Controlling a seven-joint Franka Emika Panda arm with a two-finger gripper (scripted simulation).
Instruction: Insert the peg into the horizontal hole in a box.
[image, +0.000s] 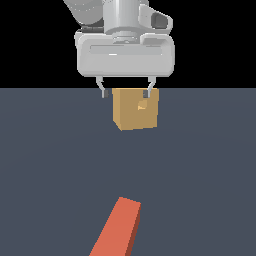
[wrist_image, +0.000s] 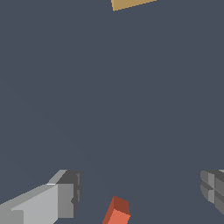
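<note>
The tan box (image: 135, 109) sits on the dark floor in the middle of the exterior view, with its small orange-tinted hole (image: 142, 105) on the face toward the camera. Only a sliver of the box (wrist_image: 130, 4) shows in the wrist view. The peg (image: 117, 230) lies on the floor near the front edge of the exterior view; just its orange-red half shows, and the wrist view catches its end (wrist_image: 117, 211). My gripper (image: 126, 93) hangs open high in the exterior view, its fingers (wrist_image: 65, 194) wide apart, holding nothing, well away from the peg.
The dark grey floor (image: 55, 165) spreads around the box and peg. No other objects are in view.
</note>
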